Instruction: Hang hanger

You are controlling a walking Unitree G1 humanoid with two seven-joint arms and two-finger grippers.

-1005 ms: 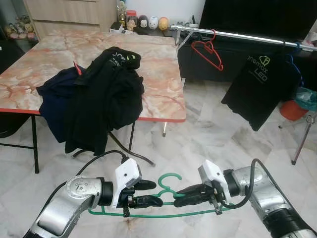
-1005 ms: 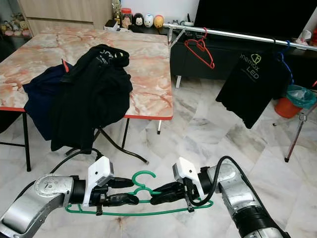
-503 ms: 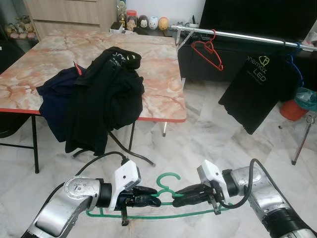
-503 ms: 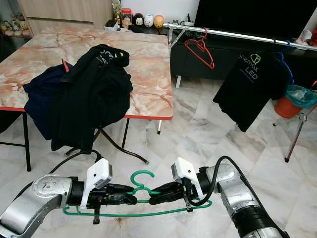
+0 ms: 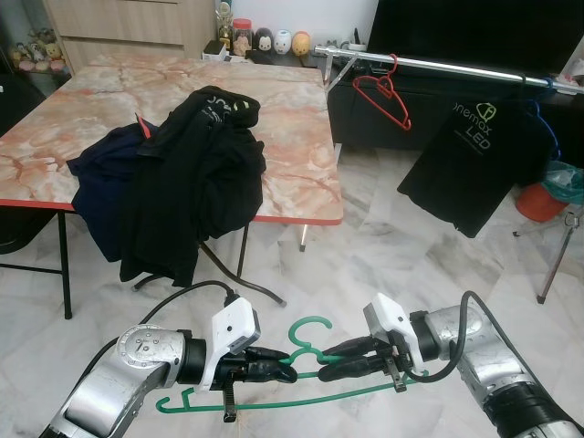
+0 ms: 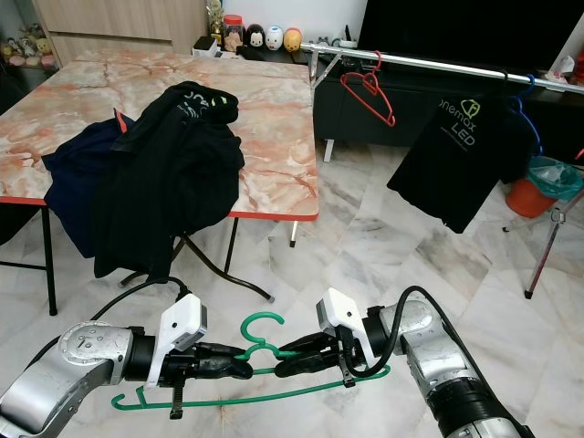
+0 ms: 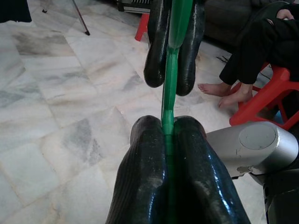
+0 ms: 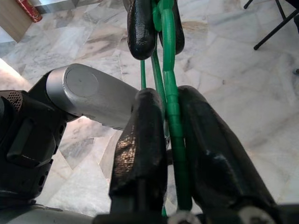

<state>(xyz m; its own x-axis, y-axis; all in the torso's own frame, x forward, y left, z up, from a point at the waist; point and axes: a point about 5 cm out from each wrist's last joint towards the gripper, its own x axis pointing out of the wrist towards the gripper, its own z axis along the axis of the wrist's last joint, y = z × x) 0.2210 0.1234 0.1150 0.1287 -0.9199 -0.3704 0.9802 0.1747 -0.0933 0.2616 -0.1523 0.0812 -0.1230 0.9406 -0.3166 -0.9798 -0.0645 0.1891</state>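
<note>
Both end effectors grip one green hanger [image 5: 301,360] low over the marble floor: left end effector [image 5: 274,368] clamped at its neck, right end effector [image 5: 330,361] alongside. The clothes rail [image 5: 438,66], at 1 o'clock, lies well apart; hanging remains undone.
</note>
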